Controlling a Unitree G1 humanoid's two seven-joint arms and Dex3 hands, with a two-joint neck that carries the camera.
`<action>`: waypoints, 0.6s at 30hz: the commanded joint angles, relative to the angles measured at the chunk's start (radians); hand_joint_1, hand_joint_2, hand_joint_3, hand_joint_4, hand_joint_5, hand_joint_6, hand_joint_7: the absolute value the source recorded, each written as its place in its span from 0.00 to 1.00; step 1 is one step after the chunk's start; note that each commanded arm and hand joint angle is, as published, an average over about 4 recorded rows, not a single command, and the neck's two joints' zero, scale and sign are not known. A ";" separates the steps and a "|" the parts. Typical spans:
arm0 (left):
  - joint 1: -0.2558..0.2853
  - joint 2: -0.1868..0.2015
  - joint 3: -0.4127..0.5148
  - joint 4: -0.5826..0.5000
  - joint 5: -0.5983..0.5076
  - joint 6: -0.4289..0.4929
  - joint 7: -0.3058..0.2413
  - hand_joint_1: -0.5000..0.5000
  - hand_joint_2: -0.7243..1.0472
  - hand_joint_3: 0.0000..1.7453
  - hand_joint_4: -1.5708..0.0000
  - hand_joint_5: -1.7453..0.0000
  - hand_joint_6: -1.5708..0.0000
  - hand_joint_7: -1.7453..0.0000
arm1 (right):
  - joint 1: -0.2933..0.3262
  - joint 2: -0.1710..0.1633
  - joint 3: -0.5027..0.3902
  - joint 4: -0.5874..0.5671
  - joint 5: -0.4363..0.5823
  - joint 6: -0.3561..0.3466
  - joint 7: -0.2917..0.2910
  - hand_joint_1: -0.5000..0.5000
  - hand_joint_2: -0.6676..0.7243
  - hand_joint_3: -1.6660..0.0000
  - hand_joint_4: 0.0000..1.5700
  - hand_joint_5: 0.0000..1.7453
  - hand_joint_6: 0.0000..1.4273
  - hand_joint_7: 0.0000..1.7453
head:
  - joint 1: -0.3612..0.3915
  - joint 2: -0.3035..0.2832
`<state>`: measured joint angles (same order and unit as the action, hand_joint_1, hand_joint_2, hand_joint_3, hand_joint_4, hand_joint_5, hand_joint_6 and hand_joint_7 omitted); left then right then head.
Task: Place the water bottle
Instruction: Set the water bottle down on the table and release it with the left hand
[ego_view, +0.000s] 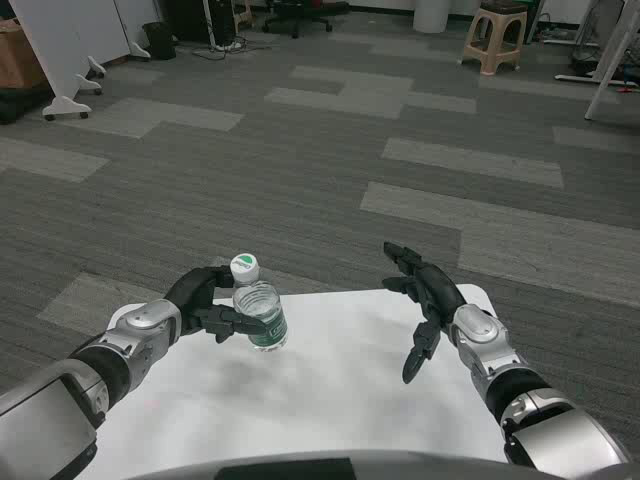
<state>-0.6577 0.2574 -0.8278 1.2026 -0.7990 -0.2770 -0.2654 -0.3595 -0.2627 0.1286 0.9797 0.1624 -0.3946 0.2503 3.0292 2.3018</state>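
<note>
A clear water bottle (258, 308) with a white cap and a green label stands upright on the white table (330, 390), towards its far left. My left hand (205, 300) is wrapped around the bottle from the left, its fingers on the bottle's side. My right hand (425, 300) hovers over the table's far right part with its fingers spread and nothing in it, well apart from the bottle.
The table is small, with its far edge just beyond both hands. Grey carpeted floor lies past it. A beige stool (497, 35), a white board on feet (70, 50) and an office chair (300, 12) stand far off.
</note>
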 joint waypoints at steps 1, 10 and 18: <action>-0.031 0.011 0.011 -0.001 0.000 -0.012 -0.005 1.00 0.75 0.05 0.05 0.00 0.20 0.44 | -0.017 -0.014 -0.003 -0.014 0.006 -0.003 -0.002 0.38 0.95 0.92 0.00 0.50 0.00 0.00 | 0.017 0.007; -0.034 0.011 0.009 -0.001 0.001 -0.013 -0.005 1.00 0.75 0.01 0.04 0.00 0.20 0.44 | -0.018 -0.013 -0.004 -0.018 0.006 -0.003 -0.002 0.38 0.95 0.90 0.00 0.50 0.00 0.00 | 0.014 0.000; -0.033 0.011 -0.030 -0.001 0.004 -0.045 0.001 1.00 0.75 0.05 0.02 0.00 0.20 0.44 | -0.018 -0.013 -0.005 -0.018 0.006 -0.003 -0.002 0.38 0.95 0.90 0.00 0.50 0.00 0.00 | 0.043 -0.056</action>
<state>-0.6579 0.2579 -0.8463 1.2027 -0.7964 -0.2932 -0.2646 -0.3595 -0.2680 0.1289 0.9738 0.1625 -0.3946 0.2506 3.0684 2.2562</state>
